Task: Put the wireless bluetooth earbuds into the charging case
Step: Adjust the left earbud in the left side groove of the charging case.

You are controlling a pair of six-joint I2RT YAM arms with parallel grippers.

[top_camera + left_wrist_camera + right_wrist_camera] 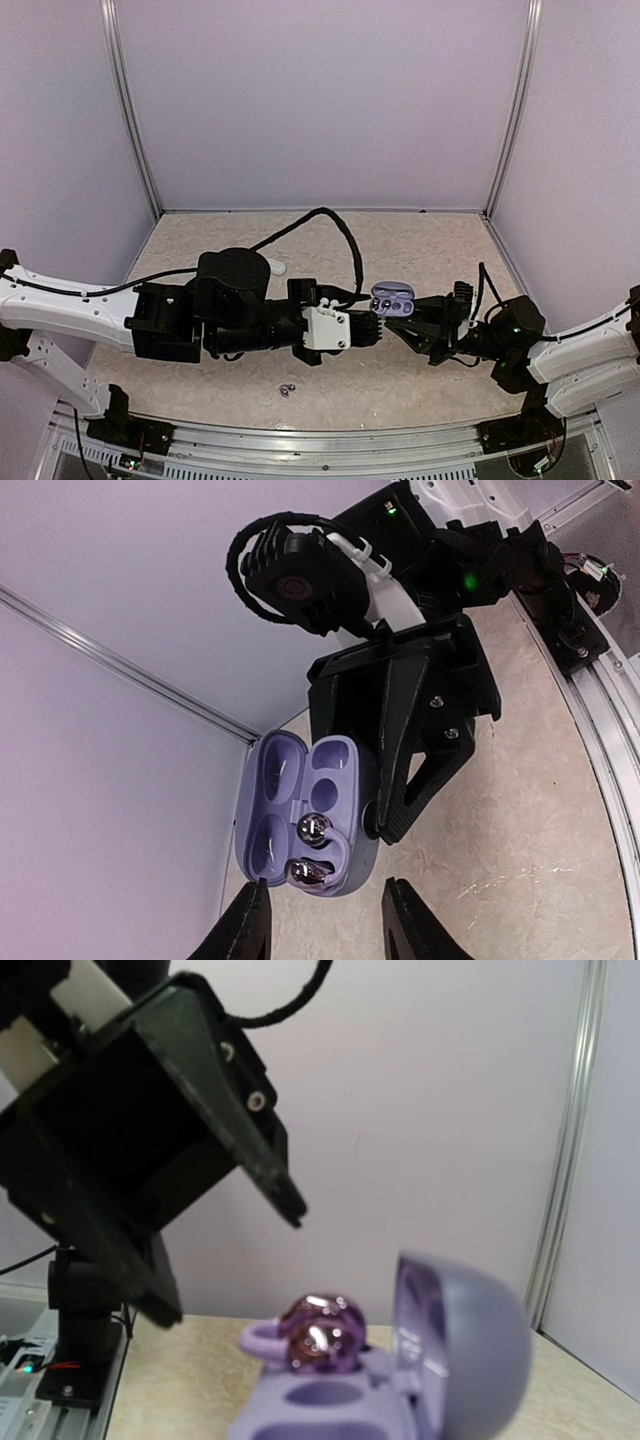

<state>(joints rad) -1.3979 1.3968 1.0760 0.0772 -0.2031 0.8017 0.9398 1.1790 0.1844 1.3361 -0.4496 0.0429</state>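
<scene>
Leftmost, the left hand (pixel 370 327) reaches toward the middle with its fingers apart and nothing between them. Its tips sit just beside the open end of the charging case (pixel 345 780). That lilac case has its lid swung back, and one dark earbud lies in the wells of the base, glossy faces out. To the right, the right hand (pixel 418 318) is clenched on the side of the case and appears to hold it up off the surface (pixel 420 250).

The worry is how close the two hands are. If the left fingers pinch or nudge the case rim, they could lever the case out of the right hand's grip or tip the bud out of its well. From the right wrist view the bud looks to ride high, so it may not be fully seated. A lid pushed shut on it could jam or flick it loose.

The surface is beige and speckled. A small white rounded thing (pixel 275 268) lies by the left arm, and a tiny speck (pixel 288 388) nearer the rail (pixel 330 440) is too small to identify. Pale lilac walls and metal corner posts (pixel 510 110) close in the booth.
</scene>
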